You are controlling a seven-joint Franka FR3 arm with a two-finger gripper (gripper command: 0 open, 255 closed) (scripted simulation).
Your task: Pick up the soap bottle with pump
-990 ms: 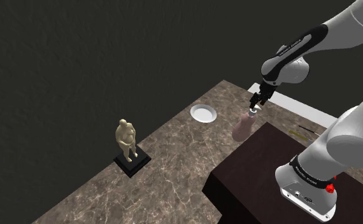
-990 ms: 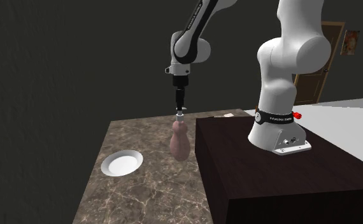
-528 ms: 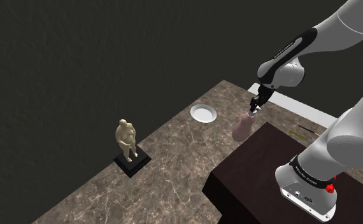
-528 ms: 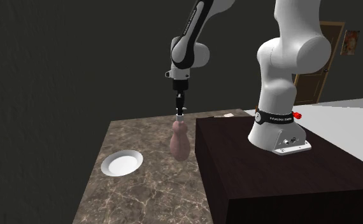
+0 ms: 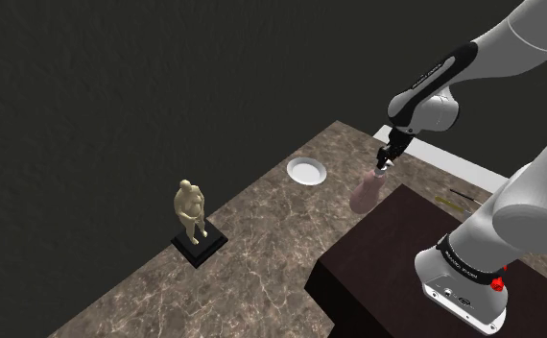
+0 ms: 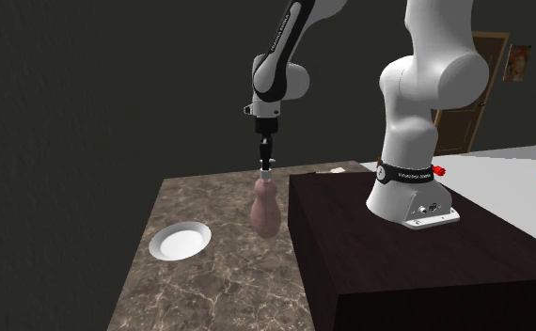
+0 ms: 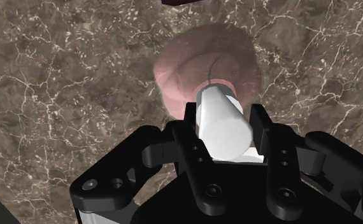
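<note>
We see the gripper closed narrowly on the white pump at the top of the soap bottle. In the wrist view the two black fingers press against either side of the pump, with the bottle's pink rounded body below them.

The soap bottle stands on the brown marbled counter, just beside the dark box that carries the arm. Its base rests on the counter in the second exterior view.

Against half a second ago we find no change: gripper, arm and bottle sit where they were. Against a full second ago, the arm's upper link leans a little differently in the shoulder view. In the second exterior view the wrist sits slightly lower, with the gripper still pointing down over the pump. The bottle itself has not shifted on the counter across these pictures.

A white plate lies on the counter near the bottle, on the shoulder view's left of it. A tan figurine on a black base stands well apart from both, further along the counter. Neither has moved. In the second exterior view the plate lies to the left of the bottle.
</note>
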